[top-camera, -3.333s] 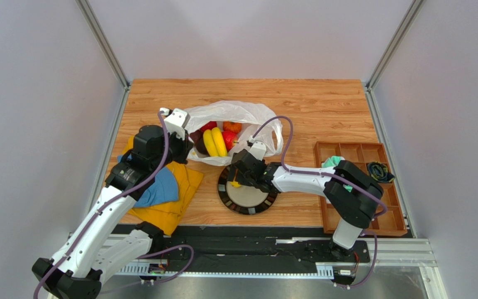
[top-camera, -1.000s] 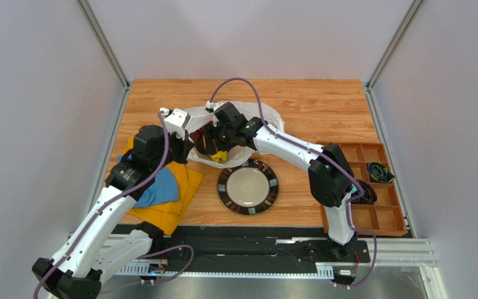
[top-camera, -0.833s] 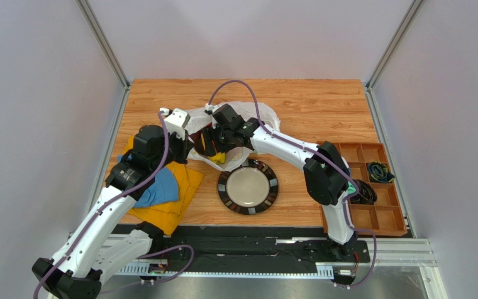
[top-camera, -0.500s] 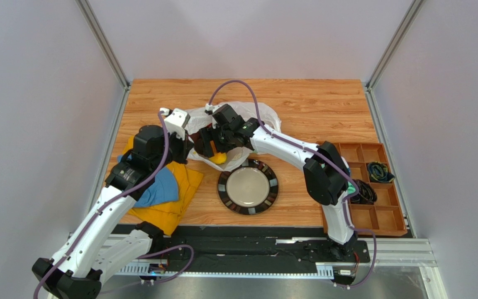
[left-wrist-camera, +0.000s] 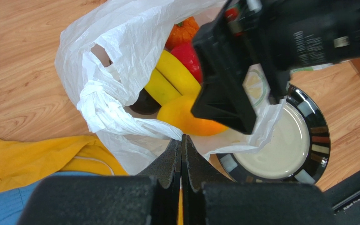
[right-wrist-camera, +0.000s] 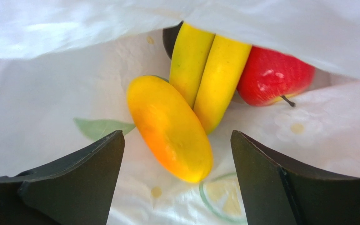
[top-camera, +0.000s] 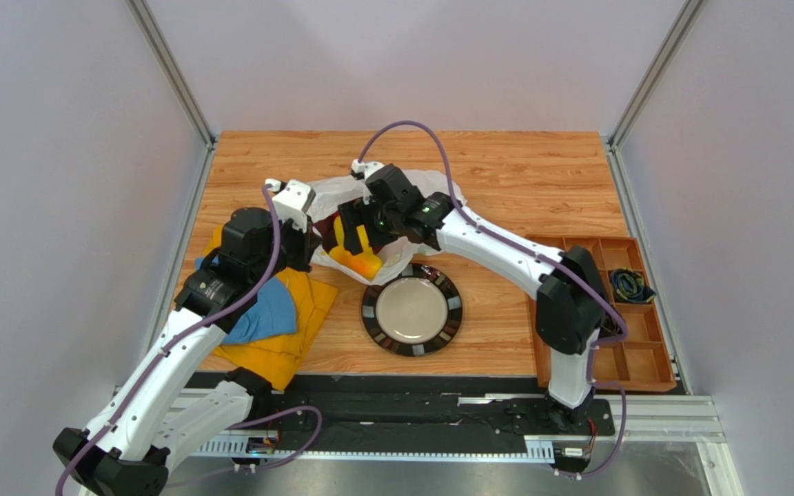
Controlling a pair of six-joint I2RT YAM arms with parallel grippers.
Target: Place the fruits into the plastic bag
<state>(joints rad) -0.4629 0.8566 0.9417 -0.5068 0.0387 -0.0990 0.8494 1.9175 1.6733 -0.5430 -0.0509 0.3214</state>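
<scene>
Mango is now deposited in plastic bag; task is judged complete. Right end effector is spread; left end effector is pinched on bag.

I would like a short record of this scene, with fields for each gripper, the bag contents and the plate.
left gripper: shut on the rim of the plastic bag
right gripper: open, over the mango at the bag mouth
in bag: mango, banana, red fruit, ribbed orange fruit, dark fruit
plate: beside bag, no fruit on it
</scene>
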